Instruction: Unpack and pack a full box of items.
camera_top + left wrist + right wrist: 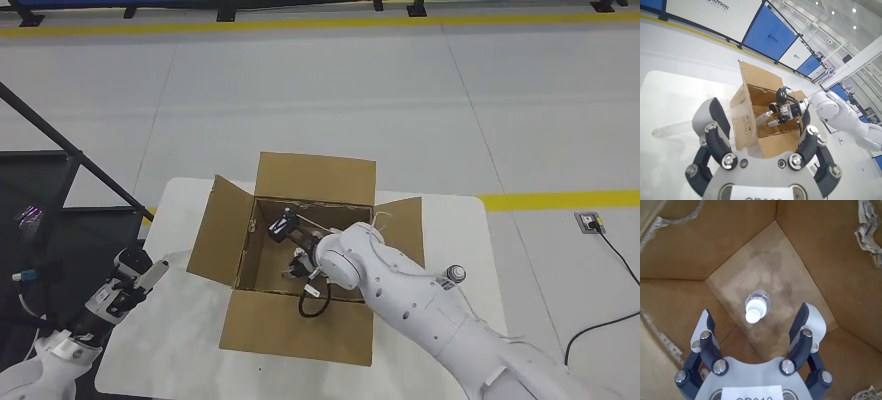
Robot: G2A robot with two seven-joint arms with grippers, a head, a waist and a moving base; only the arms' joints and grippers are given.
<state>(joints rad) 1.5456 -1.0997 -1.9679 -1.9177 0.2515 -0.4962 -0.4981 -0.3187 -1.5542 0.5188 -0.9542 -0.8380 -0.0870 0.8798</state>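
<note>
Two grippers are open and empty. At the near left edge of the white counter (180, 225), the left gripper (761, 106) hangs with its jaws wide and nothing between them. Mid-counter stands the brown cardboard box (296, 326), flaps folded outward, its inner edges torn and ragged. Inside it the right gripper (755, 308) points down, jaws spread wide, above a small clear bottle (758, 299) with a white spray cap. The bottle stands upright on the box floor, apart from both fingers.
</note>
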